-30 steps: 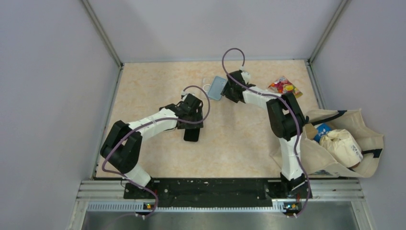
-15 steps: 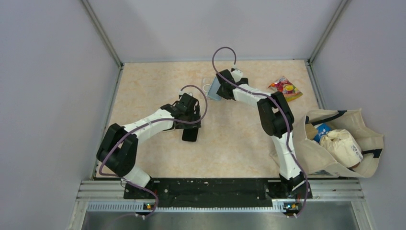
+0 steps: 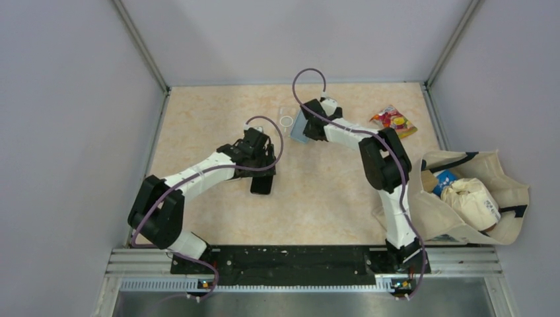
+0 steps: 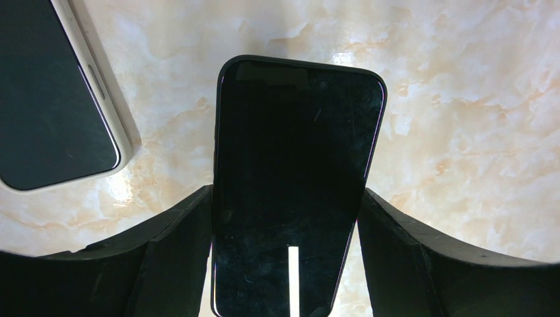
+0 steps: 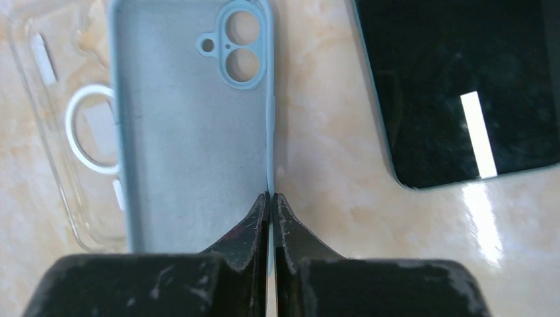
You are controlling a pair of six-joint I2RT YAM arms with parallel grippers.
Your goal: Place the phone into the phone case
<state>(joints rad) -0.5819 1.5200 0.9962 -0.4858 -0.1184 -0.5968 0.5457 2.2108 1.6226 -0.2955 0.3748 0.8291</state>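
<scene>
Left gripper (image 4: 285, 198): closed on the phone (image 4: 297, 132), with one finger (image 4: 175, 231) set against each long edge, so the hold is taken across the width at the lower half. The phone's long axis is found in line with the gripper's reach, dark glass face towards the wrist camera. Whether it is lifted off the table (image 3: 330, 191) cannot be told.

Right gripper (image 5: 271, 198): pinched tight on one long side wall of the case (image 5: 191, 132), near the end away from the camera cut-outs. The hollow is turned towards the wrist camera, and the long axis is likewise in line with the gripper. A clear case (image 5: 53, 145) is noted just beside it, on the side away from the fingers.

From above, the case is seen farther from the bases than the phone and to its right, with bare table between them. The phone's axis runs roughly near to far; the case lies flat there, partly hidden by the right gripper. The coming move is judged to depend on the two long axes being brought parallel, hollow facing the phone's back
</scene>
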